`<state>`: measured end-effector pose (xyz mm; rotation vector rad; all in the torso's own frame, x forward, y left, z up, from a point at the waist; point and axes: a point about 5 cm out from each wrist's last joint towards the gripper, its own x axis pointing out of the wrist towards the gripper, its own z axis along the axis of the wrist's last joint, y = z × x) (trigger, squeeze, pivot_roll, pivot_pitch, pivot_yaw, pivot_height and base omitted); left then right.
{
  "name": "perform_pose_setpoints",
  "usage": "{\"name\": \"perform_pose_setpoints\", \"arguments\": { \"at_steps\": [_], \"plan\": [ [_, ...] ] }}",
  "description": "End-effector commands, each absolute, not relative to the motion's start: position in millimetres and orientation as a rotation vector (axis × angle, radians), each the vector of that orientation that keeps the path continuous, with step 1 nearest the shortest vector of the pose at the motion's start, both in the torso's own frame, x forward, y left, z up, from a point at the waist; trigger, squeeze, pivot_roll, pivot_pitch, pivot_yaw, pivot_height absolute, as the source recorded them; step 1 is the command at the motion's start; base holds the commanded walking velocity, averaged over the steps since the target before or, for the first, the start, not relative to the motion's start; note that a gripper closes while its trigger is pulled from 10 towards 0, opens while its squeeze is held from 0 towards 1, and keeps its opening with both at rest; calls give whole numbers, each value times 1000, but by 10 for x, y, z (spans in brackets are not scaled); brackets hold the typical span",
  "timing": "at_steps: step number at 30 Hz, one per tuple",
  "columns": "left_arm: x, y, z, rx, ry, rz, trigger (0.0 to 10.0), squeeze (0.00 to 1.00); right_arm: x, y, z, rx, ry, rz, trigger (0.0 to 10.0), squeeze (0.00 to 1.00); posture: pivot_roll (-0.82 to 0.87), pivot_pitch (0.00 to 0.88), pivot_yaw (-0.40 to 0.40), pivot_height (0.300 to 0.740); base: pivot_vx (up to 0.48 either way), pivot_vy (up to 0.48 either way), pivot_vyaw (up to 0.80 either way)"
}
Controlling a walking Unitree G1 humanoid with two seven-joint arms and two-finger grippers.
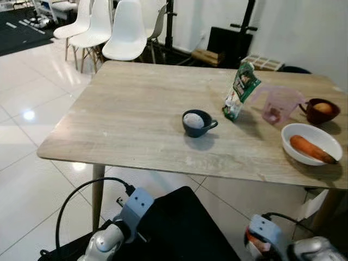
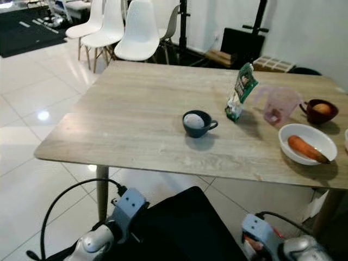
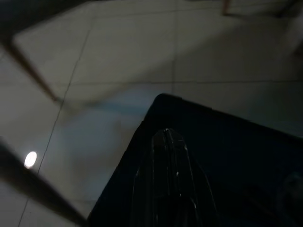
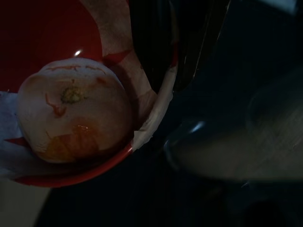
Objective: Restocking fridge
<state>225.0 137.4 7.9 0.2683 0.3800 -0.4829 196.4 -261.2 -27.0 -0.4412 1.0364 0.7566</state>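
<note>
I'm looking down at a light wooden table (image 1: 136, 114) with both arms hanging low at the near edge. On the table: a dark blue cup (image 1: 197, 123) with a pale round thing inside, near the middle; a green and white pouch (image 1: 240, 89) standing tilted just right of it, print too small for me to read; a clear pinkish jug (image 1: 280, 104) further right; a dark red cup (image 1: 321, 111) holding something orange-yellow at the far right; a white bowl (image 1: 311, 143) with a carrot (image 1: 311, 149) lying in it, nearer on the right. White chairs (image 1: 125, 30) are standing beyond the far left corner. The right wrist view is giving me what the head views don't: the right gripper (image 4: 177, 56) is clamping the rim of a red and white bowl (image 4: 151, 113), one finger inside, and a round orange-and-pale fruit (image 4: 73, 111) is sitting in it. The left gripper (image 3: 168, 156) is over a black surface above the tiled floor (image 3: 118, 56); I cannot tell its finger state, too dark.
</note>
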Motion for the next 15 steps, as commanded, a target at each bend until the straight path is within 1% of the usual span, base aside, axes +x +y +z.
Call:
{"name": "perform_pose_setpoints", "arguments": {
  "at_steps": [1,2,3,6,7,11,13,15],
  "plan": [
    [2231,1413,-5,220,397,-413,10000,0,2019,-2556,-307,-475,985,719,0,0,-81,59,-23,700,0,0,0],
    [2231,1413,-5,220,397,-413,10000,0,2019,-2556,-307,-475,985,719,0,0,-81,59,-23,700,0,0,0],
    [2208,1449,-58,215,414,-387,10000,0,2038,-2471,-351,-454,969,698,1686,0,-79,59,-26,700,0,0,0],
    [2179,1484,-113,215,432,-367,10000,0,2056,-2385,-396,-429,958,677,1686,0,-79,59,-26,700,0,0,0],
    [2151,1507,-153,215,444,-355,10000,0,2051,-2327,-434,-457,966,696,10000,0,-76,61,-30,700,0,0,0],
    [2102,1539,-210,217,459,-336,10000,0,2056,-2232,-487,-524,979,730,10000,0,-75,63,-33,700,0,0,0],
    [2084,1546,-230,217,459,-325,10000,0,2114,-2148,-489,-571,952,745,10000,0,-77,64,-37,700,0,0,0],
    [2075,1546,-241,216,459,-321,10000,0,2141,-2106,-487,-575,942,747,10000,0,-76,63,-42,700,0,0,0]
  ]
}}
